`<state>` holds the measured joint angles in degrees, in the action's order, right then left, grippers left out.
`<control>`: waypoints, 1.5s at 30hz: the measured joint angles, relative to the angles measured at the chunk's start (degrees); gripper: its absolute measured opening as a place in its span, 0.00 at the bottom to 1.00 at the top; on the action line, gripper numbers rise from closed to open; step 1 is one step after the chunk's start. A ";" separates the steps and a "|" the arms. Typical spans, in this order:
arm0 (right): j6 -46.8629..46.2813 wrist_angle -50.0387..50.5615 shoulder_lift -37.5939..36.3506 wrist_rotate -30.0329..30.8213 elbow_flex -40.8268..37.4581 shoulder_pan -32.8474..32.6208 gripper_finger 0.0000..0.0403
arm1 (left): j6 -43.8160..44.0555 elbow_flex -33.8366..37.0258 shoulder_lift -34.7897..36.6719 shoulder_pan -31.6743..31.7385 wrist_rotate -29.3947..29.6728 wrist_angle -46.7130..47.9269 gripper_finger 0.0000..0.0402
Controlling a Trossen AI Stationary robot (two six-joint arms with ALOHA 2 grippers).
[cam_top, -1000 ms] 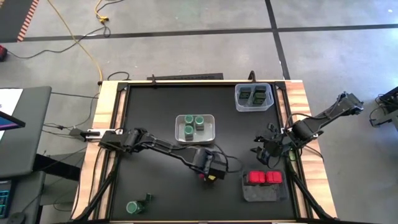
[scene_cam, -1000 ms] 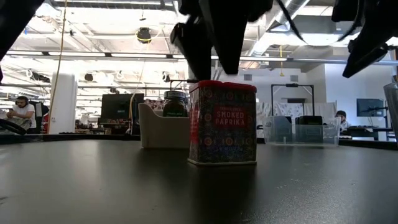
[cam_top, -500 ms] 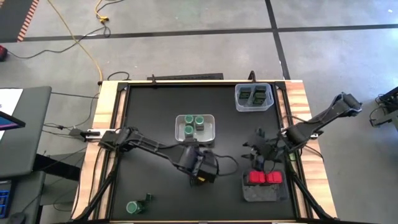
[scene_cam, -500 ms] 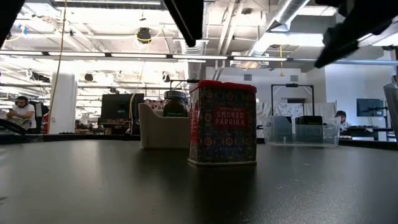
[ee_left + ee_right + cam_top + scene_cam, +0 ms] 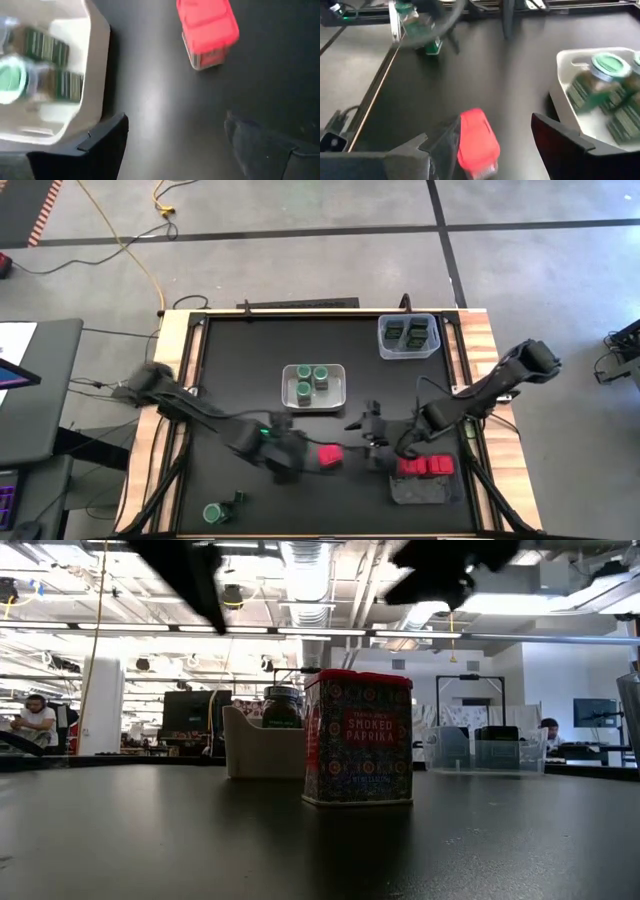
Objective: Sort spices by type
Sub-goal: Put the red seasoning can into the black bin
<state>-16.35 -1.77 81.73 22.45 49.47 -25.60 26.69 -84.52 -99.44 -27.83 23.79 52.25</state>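
A red spice box (image 5: 330, 456) stands alone on the black desk (image 5: 250, 360), lower centre of the high view, betw. both arms. The left gripper (image 5: 300, 463) is just left of it, fingers apart, holding nothing. The right gripper (image 5: 372, 442) is just right of it, also apart and empty. Two more red boxes (image 5: 425, 466) sit in the grey tray (image 5: 425, 490) at lower right. Green-lidded jars (image 5: 312, 380) are in the white tray (image 5: 340, 385) at centre, dark tins (image 5: 408, 332) in the clear tray (image 5: 383, 340) at upper right. One jar (image 5: 214, 512) stands at lower left.

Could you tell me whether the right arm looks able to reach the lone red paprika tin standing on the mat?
Probably yes: the right gripper hangs open beside the red tin, with bare mat between them; the left gripper sits on its other side.
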 joint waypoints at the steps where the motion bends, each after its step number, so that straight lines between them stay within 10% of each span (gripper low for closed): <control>1: 0.31 0.26 1.45 -0.30 1.81 0.42 0.67 | 0.85 4.66 3.84 -0.43 -0.01 -2.69 0.79; 9: 3.95 22.13 14.68 -7.54 22.81 4.78 0.67 | 6.53 32.98 31.83 -2.86 0.01 -20.94 0.79; 17: 7.62 39.62 25.28 -14.78 38.61 5.90 0.67 | 7.00 43.35 47.84 -4.01 -0.02 -24.68 0.79; 45: 12.38 46.56 31.52 -18.52 41.77 6.25 0.67 | 4.36 46.43 49.57 -4.07 -0.53 -24.20 0.79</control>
<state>-3.97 44.79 113.25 3.92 91.24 -19.35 31.05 -38.09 -49.87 -31.90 23.25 28.05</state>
